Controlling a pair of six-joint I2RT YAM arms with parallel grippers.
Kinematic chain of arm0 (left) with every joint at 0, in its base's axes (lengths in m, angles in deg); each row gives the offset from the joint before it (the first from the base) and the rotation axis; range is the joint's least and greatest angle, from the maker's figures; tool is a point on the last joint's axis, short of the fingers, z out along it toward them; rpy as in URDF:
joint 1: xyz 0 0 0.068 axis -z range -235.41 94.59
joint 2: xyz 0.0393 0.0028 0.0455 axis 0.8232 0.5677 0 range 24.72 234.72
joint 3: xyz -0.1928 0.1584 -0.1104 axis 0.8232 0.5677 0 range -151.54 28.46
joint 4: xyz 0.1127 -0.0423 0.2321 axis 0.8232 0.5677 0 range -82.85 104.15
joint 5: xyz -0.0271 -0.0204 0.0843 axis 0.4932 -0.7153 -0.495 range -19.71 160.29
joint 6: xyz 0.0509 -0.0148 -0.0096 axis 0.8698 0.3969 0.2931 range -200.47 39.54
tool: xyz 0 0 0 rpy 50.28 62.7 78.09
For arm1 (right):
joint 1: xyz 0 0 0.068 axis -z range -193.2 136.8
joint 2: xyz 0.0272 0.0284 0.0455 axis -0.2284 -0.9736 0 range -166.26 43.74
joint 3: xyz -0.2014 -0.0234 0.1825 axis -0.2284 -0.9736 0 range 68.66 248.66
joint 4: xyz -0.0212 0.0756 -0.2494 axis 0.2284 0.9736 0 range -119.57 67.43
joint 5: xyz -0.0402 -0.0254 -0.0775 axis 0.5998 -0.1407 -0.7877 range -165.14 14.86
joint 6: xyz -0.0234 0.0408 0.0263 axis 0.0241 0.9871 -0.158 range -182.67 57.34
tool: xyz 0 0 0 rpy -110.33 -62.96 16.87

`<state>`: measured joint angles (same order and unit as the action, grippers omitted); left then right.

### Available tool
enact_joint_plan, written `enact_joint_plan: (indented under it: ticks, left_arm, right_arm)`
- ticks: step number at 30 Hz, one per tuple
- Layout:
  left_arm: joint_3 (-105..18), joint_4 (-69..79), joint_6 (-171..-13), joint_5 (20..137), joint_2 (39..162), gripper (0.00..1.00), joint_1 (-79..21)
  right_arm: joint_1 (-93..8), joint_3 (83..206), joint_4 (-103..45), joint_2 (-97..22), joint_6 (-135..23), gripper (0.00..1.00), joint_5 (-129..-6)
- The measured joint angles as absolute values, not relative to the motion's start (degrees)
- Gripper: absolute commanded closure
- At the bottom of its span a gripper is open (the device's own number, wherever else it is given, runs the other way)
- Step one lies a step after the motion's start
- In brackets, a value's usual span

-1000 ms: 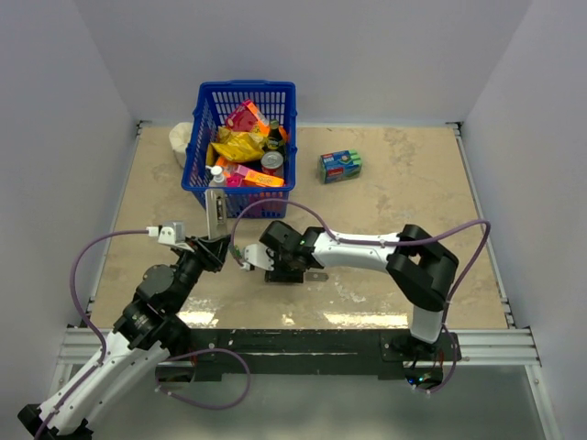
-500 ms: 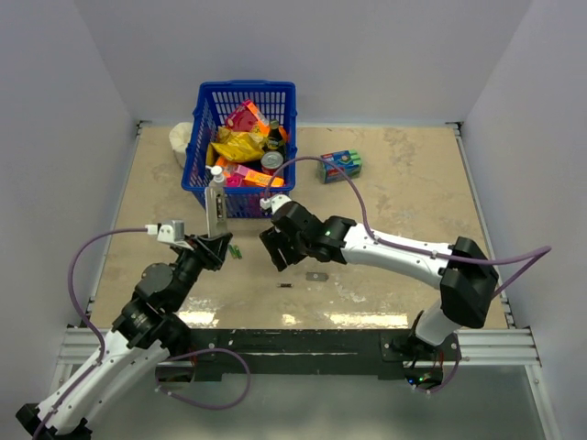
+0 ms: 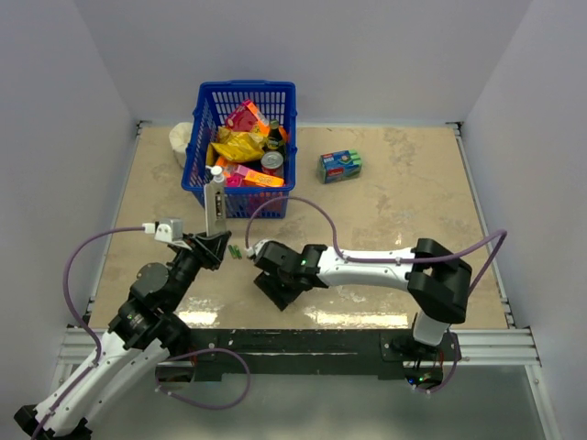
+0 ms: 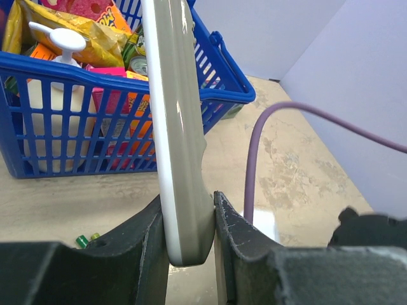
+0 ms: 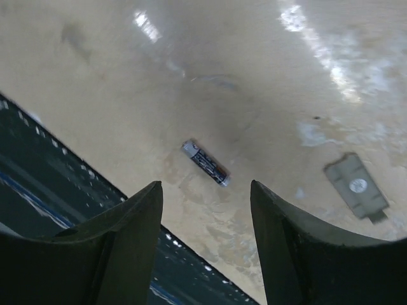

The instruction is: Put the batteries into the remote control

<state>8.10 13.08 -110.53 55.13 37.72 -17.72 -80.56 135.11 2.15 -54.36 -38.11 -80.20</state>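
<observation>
Your left tool [image 4: 187, 216] clamps the remote [image 4: 175, 114], top end cropped; your right tool [image 5: 205, 190] is apart over one battery [image 5: 205, 162], hidden from overhead.

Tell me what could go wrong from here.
The battery lies near the table's front edge; the open right gripper above it could nudge it and roll it off. The left gripper pinches the remote control only at its lower end, so the upright bar may pivot or slip.
</observation>
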Motion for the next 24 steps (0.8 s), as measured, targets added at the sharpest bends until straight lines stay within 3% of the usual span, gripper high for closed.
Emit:
enact_joint_plan:
  ticks: [13,16,21,24]
  left_arm:
    - [8.0,15.4,-109.3,55.7,36.9,1.0,-17.7]
    - [7.9,15.8,-109.3,55.5,36.6,1.0,-17.7]
    - [7.6,16.1,-109.3,55.0,36.2,1.0,-17.7]
    - [7.6,16.1,-109.3,54.8,36.3,1.0,-17.7]
  right_arm:
    - [-82.3,135.1,2.4,-61.0,-63.6,0.53,-76.0]
    - [-82.3,135.3,2.3,-61.2,-66.6,0.61,-74.1]
    - [-82.3,135.5,2.3,-61.4,-69.0,0.66,-73.5]
    - [-82.3,136.5,2.2,-62.2,-68.7,0.76,-74.3]
